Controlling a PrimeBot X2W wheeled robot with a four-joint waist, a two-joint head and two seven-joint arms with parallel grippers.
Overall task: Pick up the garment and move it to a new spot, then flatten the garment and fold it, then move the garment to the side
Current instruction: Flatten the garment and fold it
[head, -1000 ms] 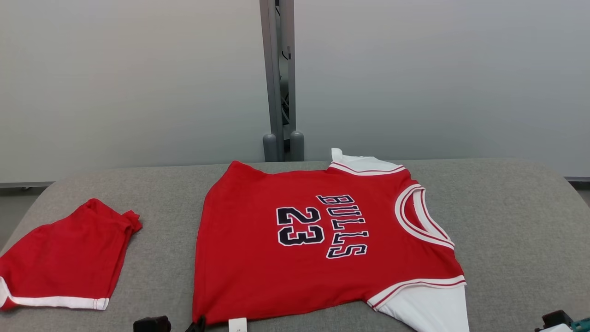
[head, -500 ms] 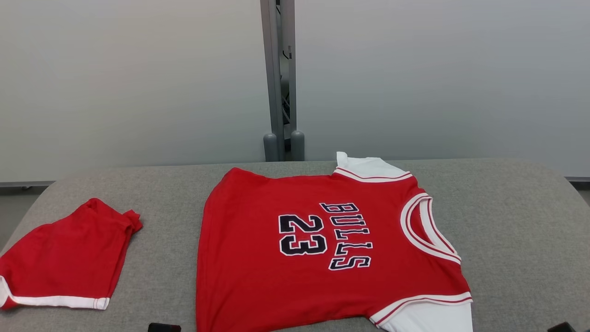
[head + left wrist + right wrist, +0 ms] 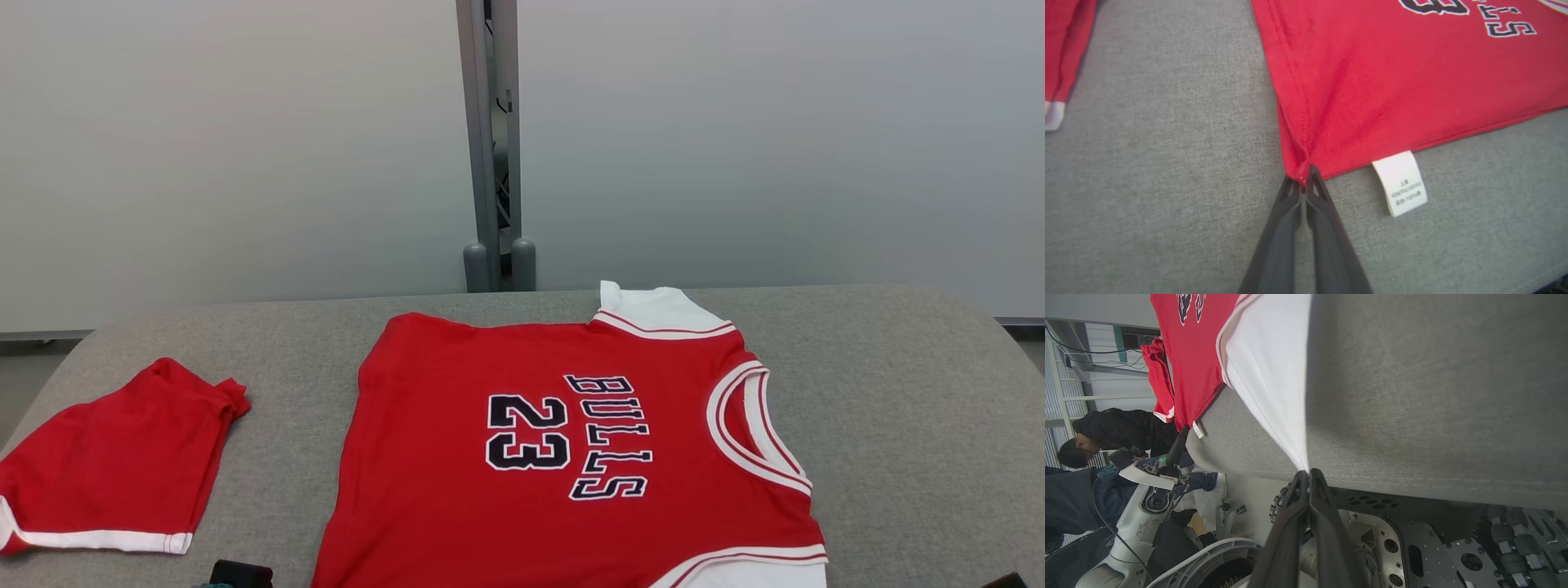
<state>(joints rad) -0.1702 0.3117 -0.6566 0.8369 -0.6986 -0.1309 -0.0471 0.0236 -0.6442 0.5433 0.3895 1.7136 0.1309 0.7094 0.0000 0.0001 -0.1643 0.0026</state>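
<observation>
Grey bench (image 3: 898,384) bears the garment (image 3: 424,392), our left gripper (image 3: 1303,179) clamped on its hem corner (image 3: 1306,157), right gripper (image 3: 1306,473) on its white sleeve (image 3: 1265,367); we judge flattening in hand; next, lift both corners together to fold.

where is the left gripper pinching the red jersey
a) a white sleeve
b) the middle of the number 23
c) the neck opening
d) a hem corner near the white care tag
D: in the left wrist view the left gripper is shut on a hem corner of the jersey, with the white care tag lying on the grey surface close beside it.
</observation>
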